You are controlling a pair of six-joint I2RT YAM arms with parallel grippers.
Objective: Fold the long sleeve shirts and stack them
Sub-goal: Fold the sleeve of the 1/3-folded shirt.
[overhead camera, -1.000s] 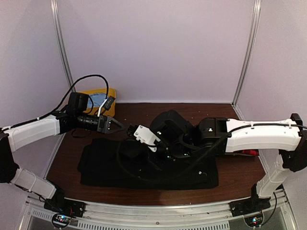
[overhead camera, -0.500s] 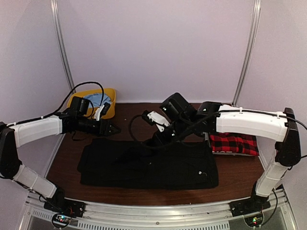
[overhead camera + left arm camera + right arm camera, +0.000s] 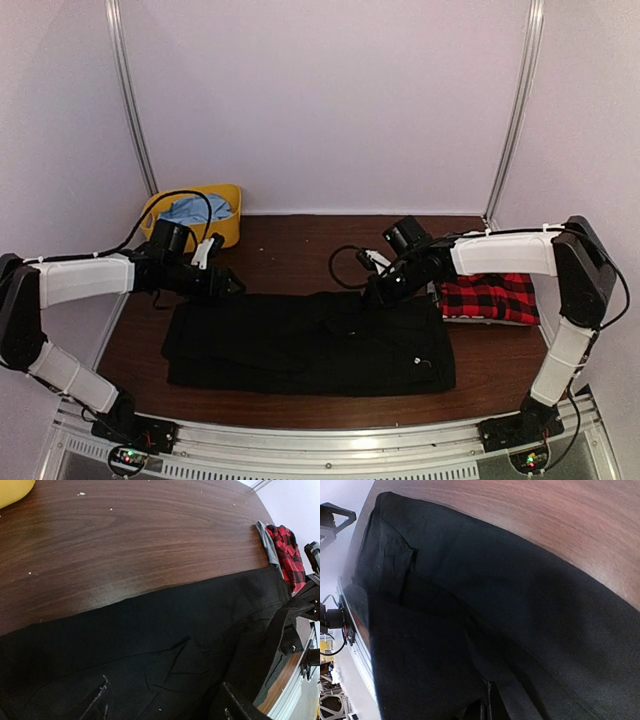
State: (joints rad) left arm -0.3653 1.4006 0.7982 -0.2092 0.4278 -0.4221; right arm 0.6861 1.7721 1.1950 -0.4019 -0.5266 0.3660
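The counter (image 3: 290, 250) is carrying the black shirt (image 3: 310, 345), mostly spread flat with a part lifted up in the right tool, and the folded plaid shirt (image 3: 490, 298) just beside its right end. The left tool (image 3: 232, 285) and right tool (image 3: 374, 297) are hanging at the black shirt's far edge. How far either is opening, or whether the left one is gripping cloth, cannot be told.

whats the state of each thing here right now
black shirt, mostly lying flat, wide rectangle, a part raised in the right gripper
plaid shirt, folded, beside the black shirt, not stacked
yellow bin, upright, blue cloth inside
left gripper, low at black shirt's far edge, opening unclear
right gripper, low at black shirt's far edge, opening unclear
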